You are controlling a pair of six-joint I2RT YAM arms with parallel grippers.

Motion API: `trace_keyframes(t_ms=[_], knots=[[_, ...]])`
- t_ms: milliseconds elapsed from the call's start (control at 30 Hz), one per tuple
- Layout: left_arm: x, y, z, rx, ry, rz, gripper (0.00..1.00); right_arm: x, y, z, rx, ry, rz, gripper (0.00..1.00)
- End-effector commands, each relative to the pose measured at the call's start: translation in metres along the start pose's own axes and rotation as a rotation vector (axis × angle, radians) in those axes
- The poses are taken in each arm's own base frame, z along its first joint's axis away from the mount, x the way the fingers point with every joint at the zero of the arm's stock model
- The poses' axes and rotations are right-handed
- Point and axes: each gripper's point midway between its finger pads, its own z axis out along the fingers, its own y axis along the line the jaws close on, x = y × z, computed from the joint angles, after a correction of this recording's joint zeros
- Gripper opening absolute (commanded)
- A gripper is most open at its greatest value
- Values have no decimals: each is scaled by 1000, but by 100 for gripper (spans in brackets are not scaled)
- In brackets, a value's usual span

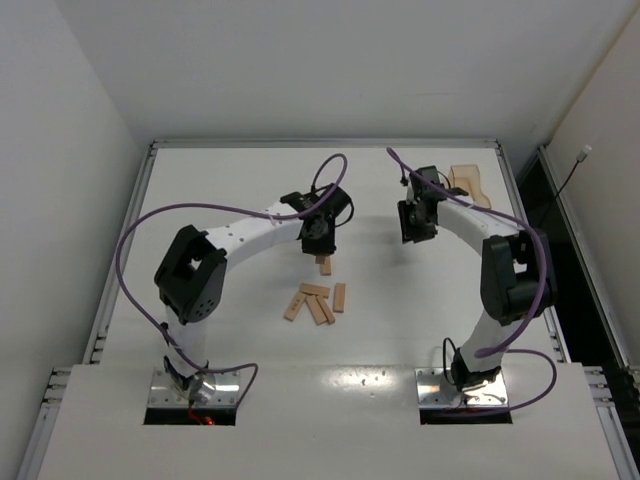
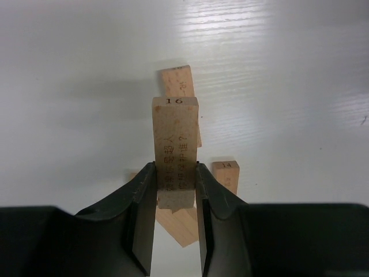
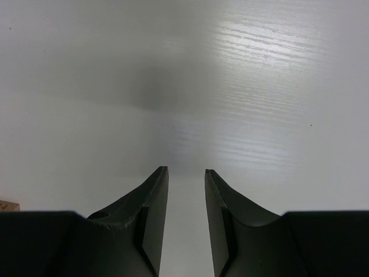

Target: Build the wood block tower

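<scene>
My left gripper (image 1: 318, 238) (image 2: 176, 167) is shut on a light tan wood block (image 2: 176, 144) marked 16, gripped by its sides and held above the table. Another block (image 2: 176, 81) lies on the table beyond it, partly hidden; in the top view a tan block (image 1: 324, 266) shows just under that gripper. Several loose blocks (image 1: 315, 301) lie in a flat cluster nearer the arm bases; one marked 14 (image 2: 226, 174) shows beside the left fingers. No stacked tower is in view. My right gripper (image 1: 415, 228) (image 3: 184, 171) is open and empty over bare table.
A translucent orange-tan plastic tray (image 1: 470, 184) lies at the back right, behind the right gripper. The white table (image 1: 240, 330) has a raised rim at the left, back and right. Purple cables loop above both arms.
</scene>
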Motion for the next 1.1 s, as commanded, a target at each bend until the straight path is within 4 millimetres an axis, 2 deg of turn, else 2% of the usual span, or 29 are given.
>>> trace_keyframes(t_ms=[0, 33, 167, 600, 1067], knots=[[-12, 0, 5, -47, -35, -55, 0, -5, 9, -3, -35, -37, 16, 29], [-14, -6, 2, -36, -43, -50, 0, -5, 9, -3, -35, -37, 16, 29], [-10, -10, 14, -53, -33, -55, 0, -1, 8, -2, -34, -28, 16, 29], [6, -13, 35, -76, 16, -50, 0, -4, 7, -1, -41, -36, 34, 29], [6, -21, 47, -66, 32, -50, 0, 0, 9, 4, -49, -17, 33, 29]])
